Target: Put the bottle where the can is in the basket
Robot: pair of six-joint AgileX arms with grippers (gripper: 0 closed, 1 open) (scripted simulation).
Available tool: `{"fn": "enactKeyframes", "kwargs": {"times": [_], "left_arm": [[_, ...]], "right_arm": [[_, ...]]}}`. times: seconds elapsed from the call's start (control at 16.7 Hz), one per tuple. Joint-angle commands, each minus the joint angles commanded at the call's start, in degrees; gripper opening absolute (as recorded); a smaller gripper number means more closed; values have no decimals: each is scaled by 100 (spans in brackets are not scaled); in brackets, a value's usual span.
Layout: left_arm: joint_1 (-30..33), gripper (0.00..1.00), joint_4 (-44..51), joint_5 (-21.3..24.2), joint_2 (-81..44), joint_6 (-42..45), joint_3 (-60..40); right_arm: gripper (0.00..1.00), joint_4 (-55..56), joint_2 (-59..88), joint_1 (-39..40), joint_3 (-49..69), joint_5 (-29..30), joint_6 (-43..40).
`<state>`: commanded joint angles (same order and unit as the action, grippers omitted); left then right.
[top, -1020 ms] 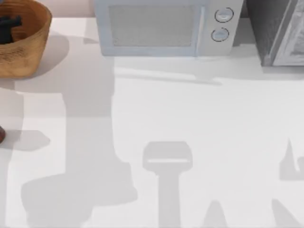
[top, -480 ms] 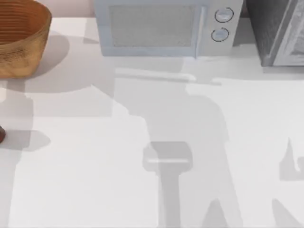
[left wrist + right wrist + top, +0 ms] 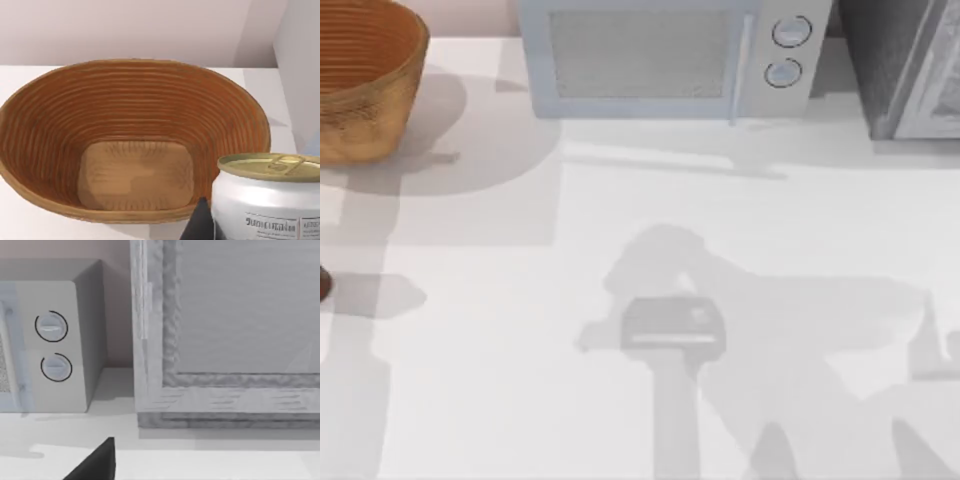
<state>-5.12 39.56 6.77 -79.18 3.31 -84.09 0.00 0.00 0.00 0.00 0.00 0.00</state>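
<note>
Left wrist view puts the upright can (image 3: 267, 197) against our left gripper's finger (image 3: 199, 222), apparently held, outside the empty basket (image 3: 131, 125) at the table's far-left corner; right gripper's opening: cannot tell.

L hand (image 3: 202, 220) dark fingertip low in wrist view, R hand (image 3: 95, 462) fingertip likewise

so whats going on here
The left gripper is holding the can just outside the basket, whose inside is bare down to its floor. In the top view the basket sits at the table's far left corner, beside the microwave. Only a sliver of the bottle is visible so far.
</note>
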Motion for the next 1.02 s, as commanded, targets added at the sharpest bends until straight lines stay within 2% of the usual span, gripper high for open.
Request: {"fn": "enactKeyframes", "kwargs": {"times": [0.36, 0.6, 0.84, 1.02], "left_arm": [[241, 0, -1835, -340, 3689, -151, 3907], [373, 0, -2861, -511, 5736, -236, 6106], [467, 0, -3600, -625, 7208, -299, 7676], [505, 0, -3904, -669, 7814, -327, 8304]], "right_arm": [[100, 0, 0, 0, 0, 0, 0], [100, 0, 0, 0, 0, 0, 0], [100, 0, 0, 0, 0, 0, 0], [100, 0, 0, 0, 0, 0, 0]]}}
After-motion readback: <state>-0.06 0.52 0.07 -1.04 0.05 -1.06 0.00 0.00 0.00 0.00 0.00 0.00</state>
